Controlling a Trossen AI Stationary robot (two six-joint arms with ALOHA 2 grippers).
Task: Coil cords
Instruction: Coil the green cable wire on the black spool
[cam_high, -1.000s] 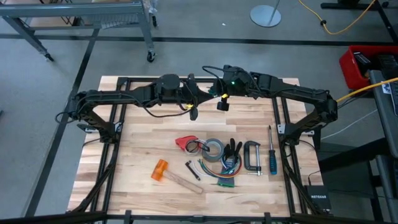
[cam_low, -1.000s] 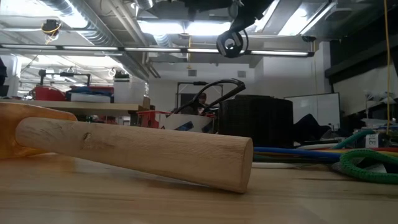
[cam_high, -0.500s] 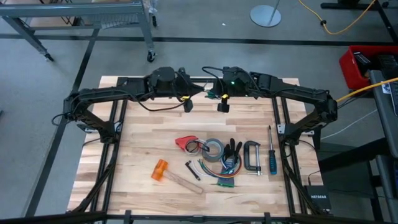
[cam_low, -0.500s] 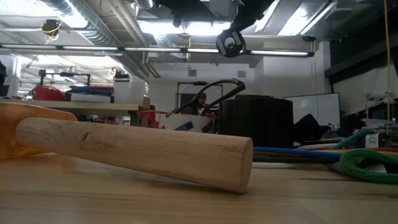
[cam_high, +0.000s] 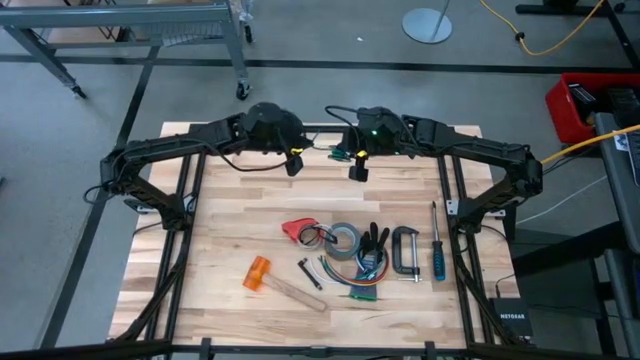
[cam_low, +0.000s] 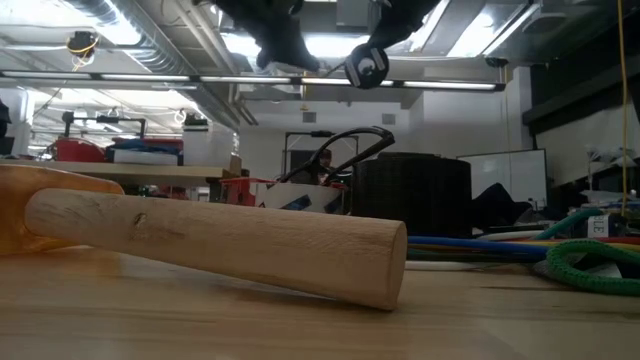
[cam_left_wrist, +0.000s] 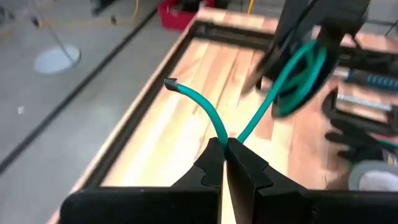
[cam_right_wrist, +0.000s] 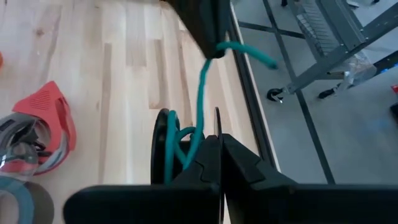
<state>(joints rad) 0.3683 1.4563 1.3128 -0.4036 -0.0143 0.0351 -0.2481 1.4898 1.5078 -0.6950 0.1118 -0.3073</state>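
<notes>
The cord is thin and teal-green. It shows in the high view (cam_high: 335, 154) near the table's far edge, running between my two grippers. My left gripper (cam_high: 293, 162) is shut on it (cam_left_wrist: 225, 144). The cord's short free end with a dark tip (cam_left_wrist: 171, 83) sticks out past the fingers. The other strand runs to a small coil of loops (cam_left_wrist: 303, 67) held by my right gripper (cam_high: 357, 166), which is shut (cam_right_wrist: 217, 149). In the low view the coil (cam_low: 368, 65) and my left gripper (cam_low: 280, 40) hang high above the table. My left gripper pinches the cord a short way from its free end (cam_left_wrist: 227, 134) between its two shut fingers. The cord is clear of the table, and its end curves away beyond the fingers. My right gripper is shut on the coil's loops (cam_right_wrist: 186, 140), which pass between its fingers. The coil hangs clear of the table, and one strand (cam_right_wrist: 201, 81) runs on to my left gripper.
On the table's near half lie a hammer with an orange head (cam_high: 258, 272) and wooden handle (cam_low: 220, 245), a red piece (cam_high: 297, 229), a grey tape roll (cam_high: 345, 240), pliers (cam_high: 375, 243), a clamp (cam_high: 405, 250), a screwdriver (cam_high: 437, 250) and multi-coloured wires (cam_high: 360, 285).
My left gripper has moved toward the table's far left, away from my right gripper, still shut on the cord. The strand between the two grippers has lengthened. My right gripper has kept still with the coil.
</notes>
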